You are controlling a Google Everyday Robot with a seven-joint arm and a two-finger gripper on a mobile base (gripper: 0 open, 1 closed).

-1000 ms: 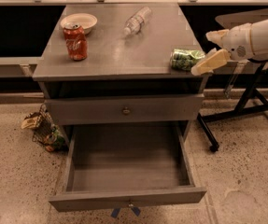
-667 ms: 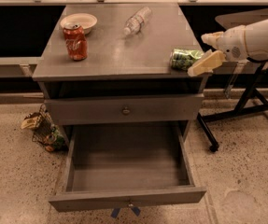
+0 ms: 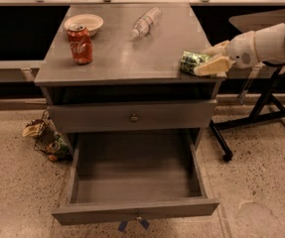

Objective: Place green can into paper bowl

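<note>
The green can [image 3: 189, 62] lies on its side on the worktop [image 3: 127, 53], well to the right of the paper bowl [image 3: 84, 22] and nearer the front edge. My hand [image 3: 204, 62] sits at the can's end farthest from the bowl, fingers [image 3: 214, 66] apart and straddling it. I judge the can light, thin-walled, slick and prone to rolling or denting, so I'd grip it gently at mid-body. A red cola can [image 3: 80, 44] stands just in front of the bowl.

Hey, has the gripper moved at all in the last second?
Yes, slightly: the gripper has eased left over the table's right edge, its fingers now flanking the green can lying there.
</note>
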